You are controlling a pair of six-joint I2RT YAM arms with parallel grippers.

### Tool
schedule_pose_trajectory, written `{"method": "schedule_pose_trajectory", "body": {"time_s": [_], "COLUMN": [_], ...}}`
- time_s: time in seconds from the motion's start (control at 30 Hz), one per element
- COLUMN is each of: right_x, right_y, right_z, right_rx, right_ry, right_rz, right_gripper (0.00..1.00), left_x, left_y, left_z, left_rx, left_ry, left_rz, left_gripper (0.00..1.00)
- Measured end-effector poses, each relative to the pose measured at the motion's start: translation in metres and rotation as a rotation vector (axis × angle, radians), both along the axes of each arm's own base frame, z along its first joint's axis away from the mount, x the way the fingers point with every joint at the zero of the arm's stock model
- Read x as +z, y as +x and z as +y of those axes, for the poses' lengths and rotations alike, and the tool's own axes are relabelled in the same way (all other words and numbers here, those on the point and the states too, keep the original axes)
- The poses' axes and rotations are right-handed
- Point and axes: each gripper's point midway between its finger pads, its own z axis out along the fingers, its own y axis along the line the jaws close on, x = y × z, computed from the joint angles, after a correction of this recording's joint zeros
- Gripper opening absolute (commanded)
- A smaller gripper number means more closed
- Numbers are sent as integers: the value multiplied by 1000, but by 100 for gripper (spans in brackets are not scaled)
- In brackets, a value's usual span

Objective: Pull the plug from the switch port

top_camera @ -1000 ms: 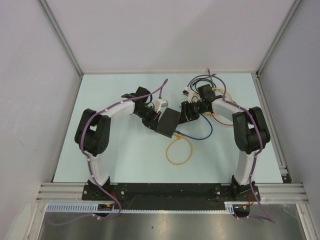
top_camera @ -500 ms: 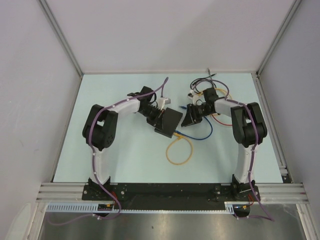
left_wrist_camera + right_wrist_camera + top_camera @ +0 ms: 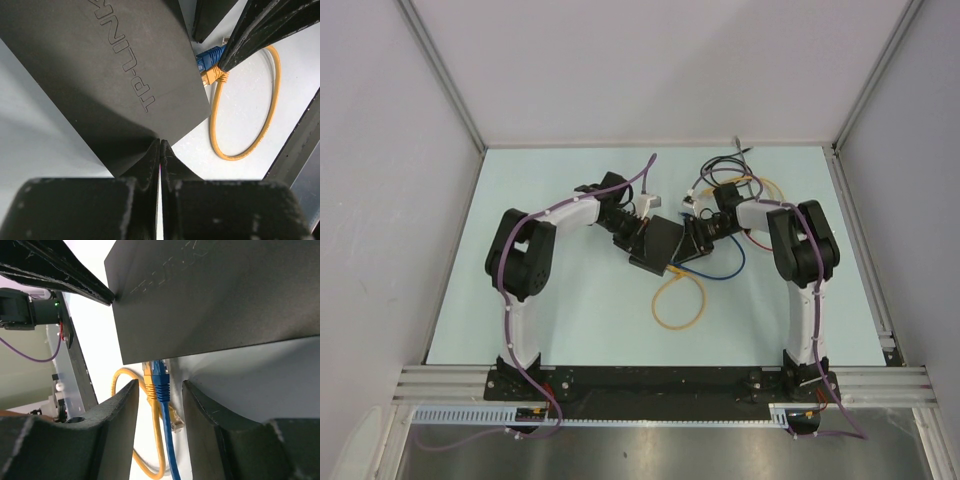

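Observation:
The switch [image 3: 661, 240] is a flat black box lying at the table's middle; it fills the left wrist view [image 3: 105, 75] and the top of the right wrist view [image 3: 215, 290]. A blue plug [image 3: 161, 377] and a yellow plug [image 3: 149, 381] sit side by side in its socket edge. My right gripper [image 3: 160, 390] is open, with one jaw on each side of the two plugs, not touching them. My left gripper [image 3: 160, 143] is shut and empty, its tips resting on the switch's top near a corner. It also shows in the top view [image 3: 641, 231].
The yellow cable [image 3: 678, 300] loops on the table in front of the switch, with a loose clear plug end [image 3: 175, 421] beside the blue cable [image 3: 728, 267]. A tangle of dark cables [image 3: 725, 165] lies behind the right arm. Walls stand on three sides.
My right gripper has come down to the switch's socket edge and now straddles the plugs. My left arm shifted right earlier and now stays on the switch.

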Motion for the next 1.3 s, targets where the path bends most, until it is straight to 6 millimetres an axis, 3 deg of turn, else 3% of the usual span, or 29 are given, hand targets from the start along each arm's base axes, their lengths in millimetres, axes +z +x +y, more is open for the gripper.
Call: {"method": "schedule_pose_trajectory", "body": {"time_s": [0.53,0.87,1.3], "right_x": [-3,-3,-7], "right_y": [8,-1,-5], "right_z": [11,12,17], "right_rx": [37,94,114], "right_ry": [22,39,19], "right_rz": [7,-6,-17], "right_gripper": [38,38,29], "left_x": [-1,-1,-1], "left_y": [0,0,0], "left_z": [0,0,0], "left_rx": [4,4,5], "left_ry": [-4,-3,-3], "left_rz": [3,3,3], "left_gripper": [1,1,1]}}
